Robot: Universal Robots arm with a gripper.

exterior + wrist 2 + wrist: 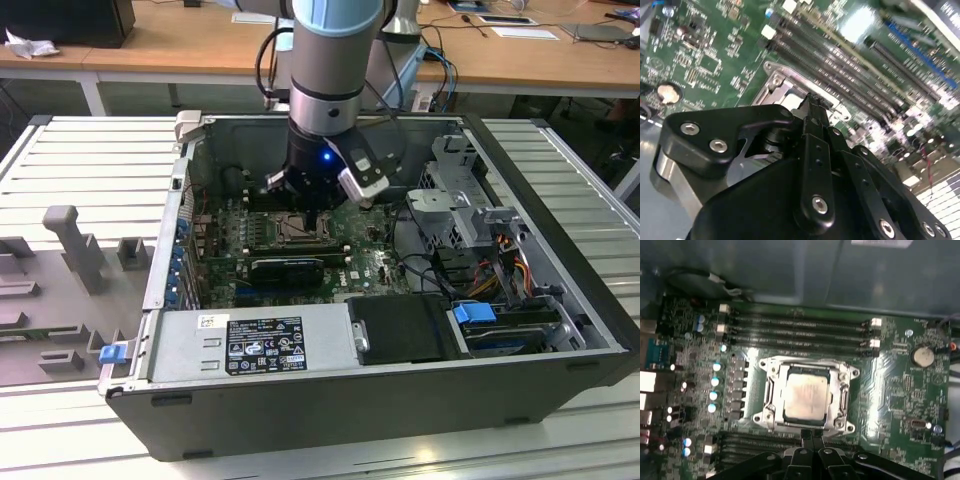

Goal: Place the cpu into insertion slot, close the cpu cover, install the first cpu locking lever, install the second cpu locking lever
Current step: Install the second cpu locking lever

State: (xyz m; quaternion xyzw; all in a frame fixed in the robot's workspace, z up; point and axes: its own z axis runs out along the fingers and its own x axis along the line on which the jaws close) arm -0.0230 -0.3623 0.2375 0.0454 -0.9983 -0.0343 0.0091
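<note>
In the first wrist view the cpu [806, 398], a pale silvery square chip, lies flat in the insertion slot [807, 370], whose dark rim shows along one edge. The cpu cover [838, 374], a silver frame plate, lies down around the chip. How the locking levers stand I cannot tell. My gripper [812, 436] hovers just off the socket's edge with its black fingers pressed together and nothing between them. The second wrist view shows the gripper [812, 102] over a corner of the cpu cover [781, 84]. In the exterior view the gripper [312, 222] hangs inside the open case over the socket.
Long black memory slots [795, 332] flank the socket, with a coin cell [922, 356] and a row of capacitors [715, 382] nearby. A black graphics card [288, 268], power supply [250, 345] and drive cage [470, 210] crowd the case. A grey fixture [70, 240] stands on the exterior view's left.
</note>
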